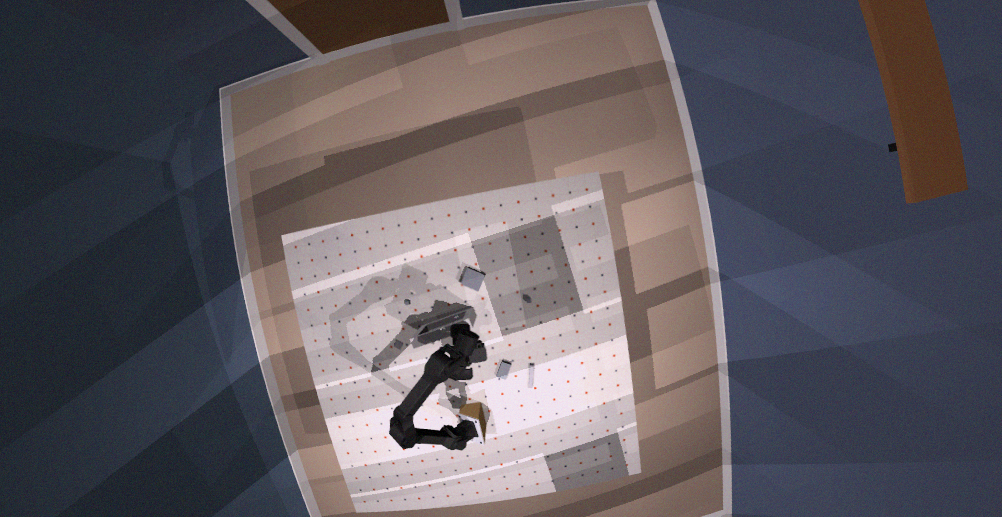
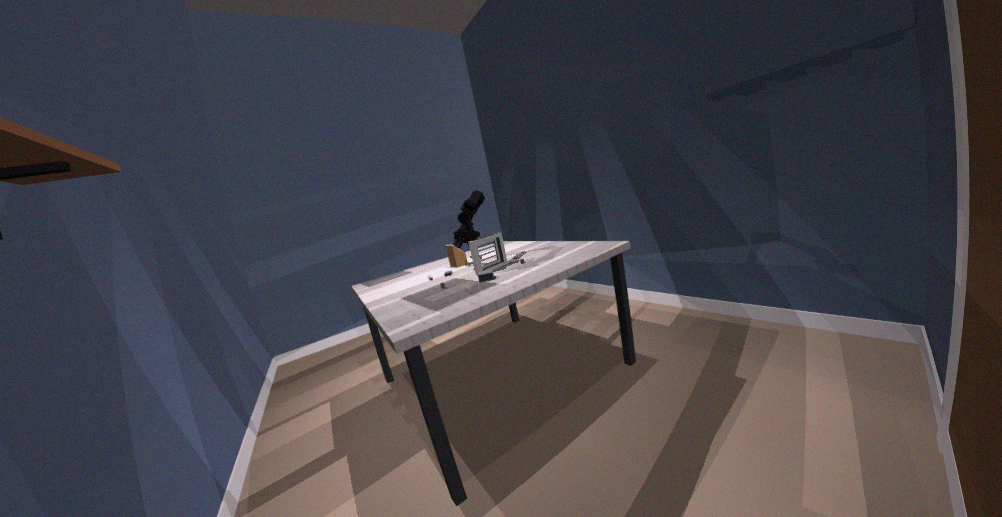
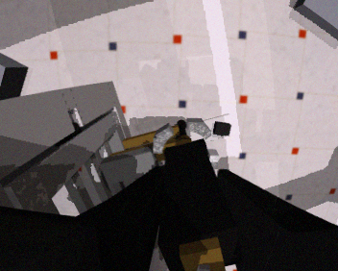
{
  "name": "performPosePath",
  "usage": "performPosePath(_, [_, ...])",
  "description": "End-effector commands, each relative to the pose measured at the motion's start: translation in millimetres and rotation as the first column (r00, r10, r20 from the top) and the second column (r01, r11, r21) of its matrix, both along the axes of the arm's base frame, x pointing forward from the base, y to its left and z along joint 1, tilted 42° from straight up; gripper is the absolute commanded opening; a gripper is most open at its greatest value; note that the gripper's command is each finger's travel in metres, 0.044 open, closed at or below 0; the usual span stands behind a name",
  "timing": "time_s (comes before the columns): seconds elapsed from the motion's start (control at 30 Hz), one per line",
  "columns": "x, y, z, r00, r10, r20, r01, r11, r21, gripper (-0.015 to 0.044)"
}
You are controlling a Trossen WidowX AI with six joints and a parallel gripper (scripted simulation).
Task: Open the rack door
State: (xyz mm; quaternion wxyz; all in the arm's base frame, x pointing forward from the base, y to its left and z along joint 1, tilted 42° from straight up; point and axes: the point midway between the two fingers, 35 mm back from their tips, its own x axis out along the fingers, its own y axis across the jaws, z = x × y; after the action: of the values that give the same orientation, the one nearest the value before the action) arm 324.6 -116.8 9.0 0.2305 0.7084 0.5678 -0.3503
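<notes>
The rack [image 1: 436, 322] [image 2: 488, 254] stands mid-table as a grey frame with a slatted door. In the wrist view the door panel [image 3: 60, 112] is still shut in the frame. Its yellow handle [image 3: 134, 142] lies sideways and runs into my fingers. My gripper [image 3: 191, 176] [image 1: 460, 332] is at the handle's end, one grey finger on each side, closed on it beside a small black knob [image 3: 181, 125]. In the exterior view the black arm [image 2: 468, 215] rises behind the rack and the fingers are hidden.
On the dotted white table [image 1: 596, 373] [image 2: 560, 261] lie a grey box [image 1: 471, 277] [image 3: 325, 14], a small grey block [image 1: 503, 368], a thin bar [image 1: 530, 373] and a brown wedge [image 1: 475, 413] [image 2: 455, 254] by the arm's base. A small black cube [image 3: 222, 128] lies near the fingers.
</notes>
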Motion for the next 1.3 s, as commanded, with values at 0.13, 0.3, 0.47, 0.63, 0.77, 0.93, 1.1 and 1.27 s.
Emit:
performPosePath(0.13, [0.5, 1.8, 0.8, 1.0, -0.016, -0.012, 0.016, 1.0, 0.01, 0.0277])
performPosePath(0.3, [0.5, 1.8, 0.8, 0.995, 0.077, 0.068, -0.077, 0.997, -0.006, 0.0287])
performPosePath(0.47, [0.5, 1.8, 0.8, 0.94, 0.262, 0.219, -0.255, 0.965, -0.06, 0.0287])
performPosePath(0.63, [0.5, 1.7, 0.7, 0.828, 0.436, 0.352, -0.414, 0.899, -0.141, 0.0287])
performPosePath(0.77, [0.5, 1.6, 0.6, 0.702, 0.56, 0.44, -0.52, 0.826, -0.22, 0.0287])
performPosePath(0.93, [0.4, 1.7, 0.5, 0.508, 0.687, 0.52, -0.619, 0.711, -0.334, 0.0287])
performPosePath(1.1, [0.2, 1.9, 0.4, 0.284, 0.776, 0.563, -0.677, 0.578, -0.455, 0.0287])
performPosePath(1.27, [0.2, 1.9, 0.5, 0.043, 0.822, 0.568, -0.689, 0.436, -0.58, 0.0287])
